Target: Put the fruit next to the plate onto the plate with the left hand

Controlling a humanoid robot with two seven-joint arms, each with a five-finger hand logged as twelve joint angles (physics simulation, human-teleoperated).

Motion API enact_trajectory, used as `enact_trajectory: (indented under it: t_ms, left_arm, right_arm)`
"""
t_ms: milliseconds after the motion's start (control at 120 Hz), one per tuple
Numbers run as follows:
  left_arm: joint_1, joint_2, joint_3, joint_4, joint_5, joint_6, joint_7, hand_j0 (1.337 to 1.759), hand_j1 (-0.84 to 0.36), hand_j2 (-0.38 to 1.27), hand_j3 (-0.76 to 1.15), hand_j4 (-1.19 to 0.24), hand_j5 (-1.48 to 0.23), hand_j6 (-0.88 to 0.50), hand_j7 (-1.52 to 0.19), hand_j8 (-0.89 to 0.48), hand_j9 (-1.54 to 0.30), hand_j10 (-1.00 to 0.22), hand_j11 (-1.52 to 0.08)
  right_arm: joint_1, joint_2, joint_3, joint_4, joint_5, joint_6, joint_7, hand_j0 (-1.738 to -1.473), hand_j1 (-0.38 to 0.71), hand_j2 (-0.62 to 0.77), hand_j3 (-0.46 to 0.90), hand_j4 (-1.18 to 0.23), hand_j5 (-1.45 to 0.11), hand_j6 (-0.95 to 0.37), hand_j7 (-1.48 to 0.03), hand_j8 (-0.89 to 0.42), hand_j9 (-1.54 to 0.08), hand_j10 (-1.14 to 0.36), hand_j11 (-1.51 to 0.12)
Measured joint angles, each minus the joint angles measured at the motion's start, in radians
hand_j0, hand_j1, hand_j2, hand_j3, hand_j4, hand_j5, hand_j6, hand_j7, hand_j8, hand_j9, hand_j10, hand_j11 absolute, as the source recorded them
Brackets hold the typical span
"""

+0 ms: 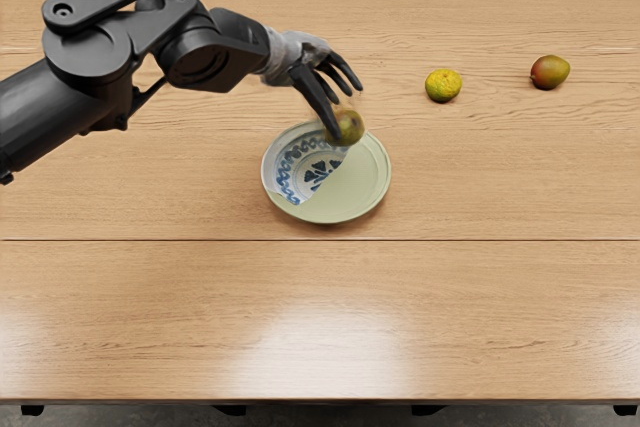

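A green-yellow fruit with a reddish patch (349, 127) sits at the far inner rim of the plate (365, 192), a pale green plate with a blue pattern in the middle of the table. My left hand (335, 97) hovers just behind and above that rim, its arm reaching in from the left. Its fingers (345, 72) are spread apart. One dark finger points down and touches the fruit's left side, and nothing wraps around the fruit. The right arm does not show.
An orange-green citrus (443, 85) lies to the right of the plate at the back. A red-green mango-like fruit (550, 71) lies farther right. My bulky left forearm (120, 57) covers the table's back left.
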State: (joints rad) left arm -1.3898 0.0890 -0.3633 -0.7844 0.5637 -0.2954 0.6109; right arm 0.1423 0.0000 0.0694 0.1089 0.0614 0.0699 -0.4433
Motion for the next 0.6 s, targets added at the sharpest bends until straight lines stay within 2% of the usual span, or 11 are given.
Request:
enact_trajectory:
  t_ms: [133,275,467,508,600]
  left_arm:
    - [0.0,0.003,-0.01,-0.001,-0.003,0.027,0.0,1.657,0.08,0.19,0.0,-0.25,-0.38,-0.16,-0.36,-0.17,-0.36,-0.28,-0.36]
    - [0.001,0.002,-0.012,-0.004,-0.071,0.017,0.0,1.658,0.2,0.1,0.0,-0.14,-0.2,-0.09,-0.2,-0.1,-0.19,-0.15,-0.19]
    - [0.02,0.083,-0.011,-0.009,-0.287,-0.22,0.0,1.658,0.28,0.04,0.0,-0.07,-0.09,-0.05,-0.09,-0.05,-0.09,-0.07,-0.09]
    - [0.027,0.127,-0.008,-0.029,-0.343,-0.251,0.0,1.658,0.29,0.03,0.0,-0.06,-0.08,-0.04,-0.08,-0.04,-0.08,-0.06,-0.08]
    - [0.06,0.237,-0.004,-0.121,-0.465,-0.289,0.0,1.658,0.3,0.02,0.0,-0.04,-0.06,-0.03,-0.06,-0.03,-0.06,-0.05,-0.06]
  right_arm:
    - [0.001,0.0,0.0,0.004,0.0,0.0,0.0,-1.658,-0.35,0.0,0.0,0.0,0.0,0.0,0.0,0.0,0.0,0.0,0.0]
    - [0.001,0.0,0.0,0.008,0.0,0.001,0.0,-1.658,-0.35,0.0,0.0,0.0,0.0,0.0,0.0,0.0,0.0,0.0,0.0]
    - [0.006,0.0,0.0,0.01,0.0,0.001,-0.001,-1.658,-0.35,0.0,0.0,0.0,0.0,0.0,0.0,0.0,0.0,0.0,0.0]
    - [0.007,0.0,0.0,0.011,0.0,0.001,-0.001,-1.658,-0.35,0.0,0.0,0.0,0.0,0.0,0.0,0.0,0.0,0.0,0.0]
    - [0.008,0.0,0.0,0.014,0.0,0.001,-0.001,-1.658,-0.35,0.0,0.0,0.0,0.0,0.0,0.0,0.0,0.0,0.0,0.0]
